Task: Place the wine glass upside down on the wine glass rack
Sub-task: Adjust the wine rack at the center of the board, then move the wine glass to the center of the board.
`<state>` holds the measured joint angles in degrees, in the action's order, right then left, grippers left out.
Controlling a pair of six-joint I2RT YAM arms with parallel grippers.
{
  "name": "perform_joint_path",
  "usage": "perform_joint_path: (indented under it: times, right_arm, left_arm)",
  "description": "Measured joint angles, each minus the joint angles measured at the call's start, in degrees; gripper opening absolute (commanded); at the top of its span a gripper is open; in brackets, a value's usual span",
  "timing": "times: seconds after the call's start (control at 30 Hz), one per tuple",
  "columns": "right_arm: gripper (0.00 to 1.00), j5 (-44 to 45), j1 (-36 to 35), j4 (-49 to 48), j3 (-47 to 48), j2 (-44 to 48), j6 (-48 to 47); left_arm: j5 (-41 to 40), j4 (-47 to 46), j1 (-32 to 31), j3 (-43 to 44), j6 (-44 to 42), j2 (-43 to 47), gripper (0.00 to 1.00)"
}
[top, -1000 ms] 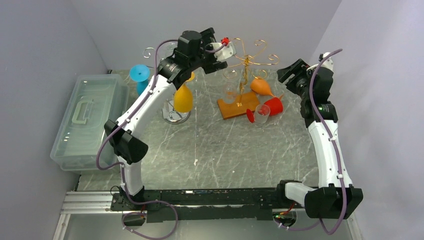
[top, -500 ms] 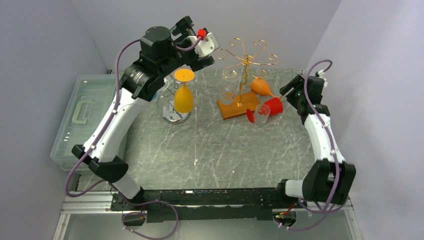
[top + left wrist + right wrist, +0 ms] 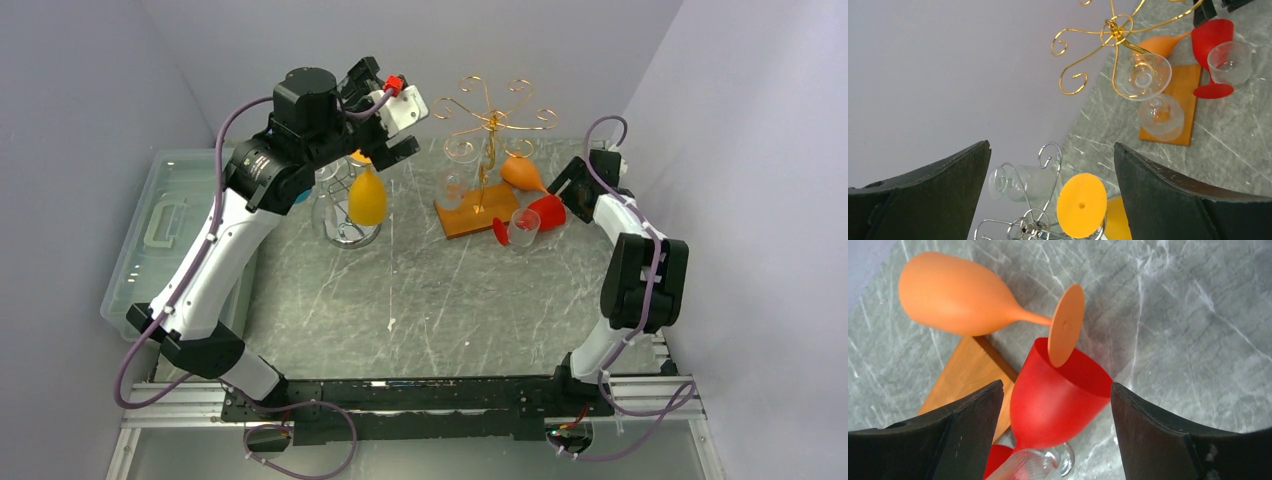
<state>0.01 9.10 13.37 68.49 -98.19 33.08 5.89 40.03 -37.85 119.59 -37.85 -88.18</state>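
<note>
Yellow glass (image 3: 367,198) hangs inverted on the silver rack (image 3: 350,236), left claw (image 3: 1051,146) wide above; right claw (image 3: 1055,385), wide, straddles the unhung red glass (image 3: 547,212), tabletop's (image 3: 450,300) back right.

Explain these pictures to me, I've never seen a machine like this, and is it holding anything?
Two robot arms are bolted to a marbled table. One picture looks down from above and behind them; the other two come from cameras on the wrists, so the dark shapes below are each gripper's fingers. On it stand a gold wire rack on a wooden base and a silver rack with a yellow glass hanging upside down. An orange glass and a red glass lie beside the gold wire rack, a clear glass next to them. A plastic box sits at the left. The left gripper is open and empty. The right gripper is open around the red glass, not gripping it.
</note>
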Motion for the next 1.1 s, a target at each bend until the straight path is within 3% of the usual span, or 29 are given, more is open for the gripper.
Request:
perform_joint_path:
  times: [0.1,0.43,0.8,1.1]
  right_arm:
    - [0.78,-0.42,0.33,-1.44,0.72,-2.64,-1.11]
    - [0.52,-4.92,0.72,-5.46,-0.15,-5.84,-1.92]
    - [0.35,-9.64,0.46,-12.92,-19.61,9.42,4.33]
    - [0.59,-10.54,-0.42,-11.17,-27.1,19.34,6.12]
  left_arm:
    - [0.31,0.96,-0.09,-0.76,0.02,0.35,1.0]
    - [0.37,1.79,-0.17,-3.96,-0.04,2.1,0.99]
    - [0.5,2.34,-1.09,-6.08,-0.02,3.26,0.99]
    - [0.5,2.82,-2.1,-6.23,-0.02,4.11,0.99]
